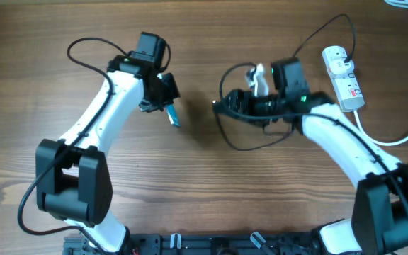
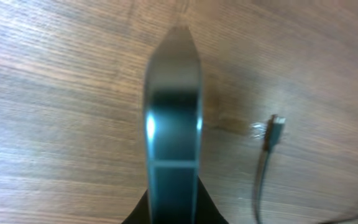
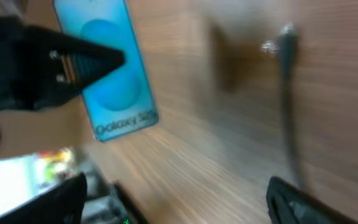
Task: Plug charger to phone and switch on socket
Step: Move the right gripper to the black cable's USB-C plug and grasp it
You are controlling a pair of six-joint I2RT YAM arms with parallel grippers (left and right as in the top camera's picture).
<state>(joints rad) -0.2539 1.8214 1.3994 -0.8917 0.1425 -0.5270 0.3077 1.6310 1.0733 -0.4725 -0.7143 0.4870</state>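
Two pincers | left pincer (image 1: 166, 98) clamped on phone (image 3: 114, 81), which shows edge-on in its own view, "Galaxy S25" readable only from right wrist | right pincer (image 1: 218, 105) faces phone, view blurred, jaws spread wide | cable (image 3: 288, 106) tip near phone, not touching | power strip (image 1: 343, 78) on surface (image 1: 204, 177) far right, seen overhead only

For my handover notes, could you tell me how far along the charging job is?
Done: the left gripper grips the cyan-screened rectangular smartphone. In hand: the thin black cable, its metal tip near the phone, is not yet inserted. Left: plugging in, then switching on the white oblong power strip.
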